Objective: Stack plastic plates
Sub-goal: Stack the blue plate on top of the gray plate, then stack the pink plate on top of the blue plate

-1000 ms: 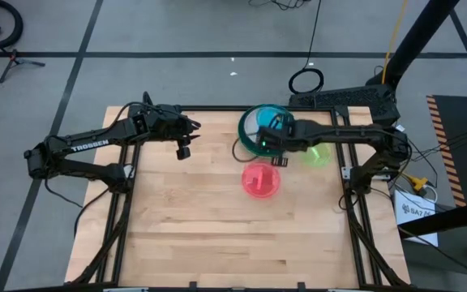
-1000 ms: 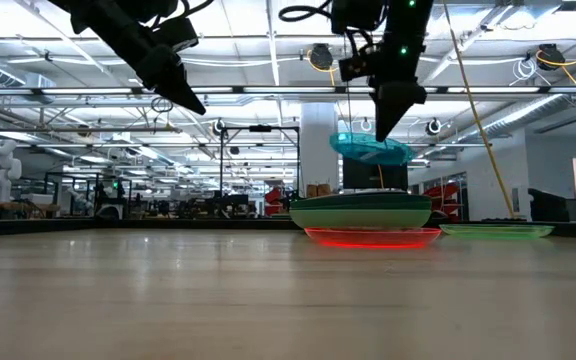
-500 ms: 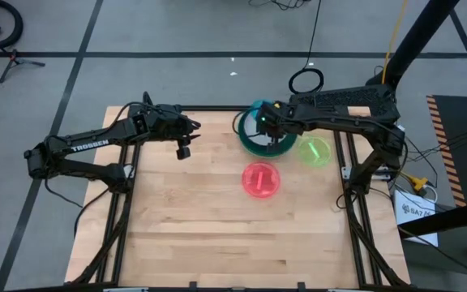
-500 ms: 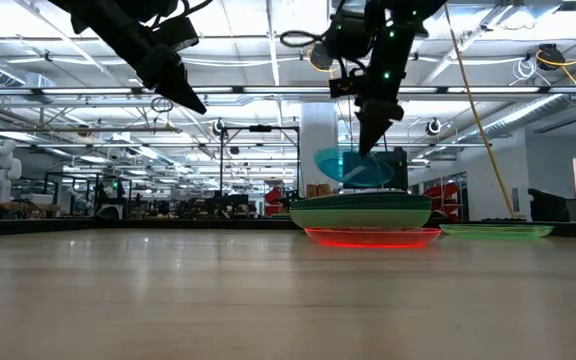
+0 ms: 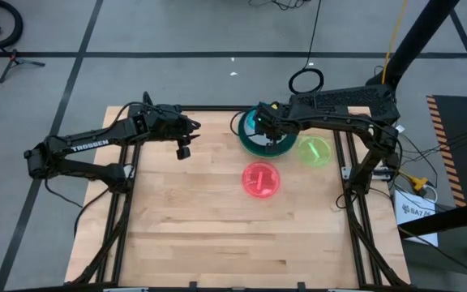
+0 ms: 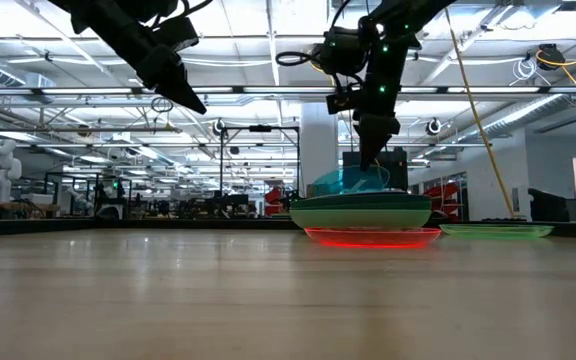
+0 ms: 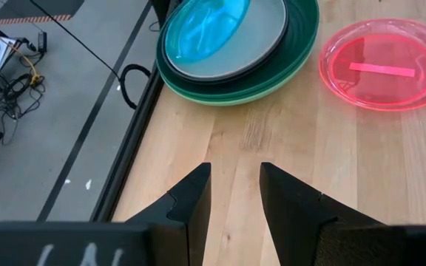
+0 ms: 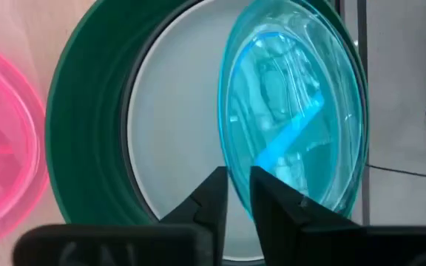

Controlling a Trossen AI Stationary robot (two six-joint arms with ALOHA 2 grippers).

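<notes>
We find the task partly complete. A stack point(image 5: 259, 138) already stands at the table's point(image 5: 217, 235) far edge, right of centre: a dark green plate point(image 7: 283, 63) at the bottom, a lighter green rim visible under it in the left wrist view, and a grey-white plate point(image 7: 261, 37) nested inside.

The right gripper point(image 5: 259, 124) is over this stack, its fingers just opening on the rim of the blue plate point(image 8: 294, 111). We see the rim passing between the two fingers in the right wrist view. In the low view the blue plate point(image 6: 351, 181) is tilted, its low edge at or very near the stack top; we cannot tell whether it touches. We judge that this plate is just being released.

Two plates remain unstacked:
- the pink plate point(image 5: 261, 179), flat on the table, just in front of the stack;
- the yellow-green plate point(image 5: 314, 152), flat on the table, just right of the stack.

The left gripper point(image 5: 183, 151) waits above the table's far left area, well apart from all plates. Its fingers point(image 7: 191, 203) are spread, with a clear gap and nothing between them.

Remaining work, in our judgement: level and finish releasing the blue plate, then add the pink and yellow-green plates.
</notes>
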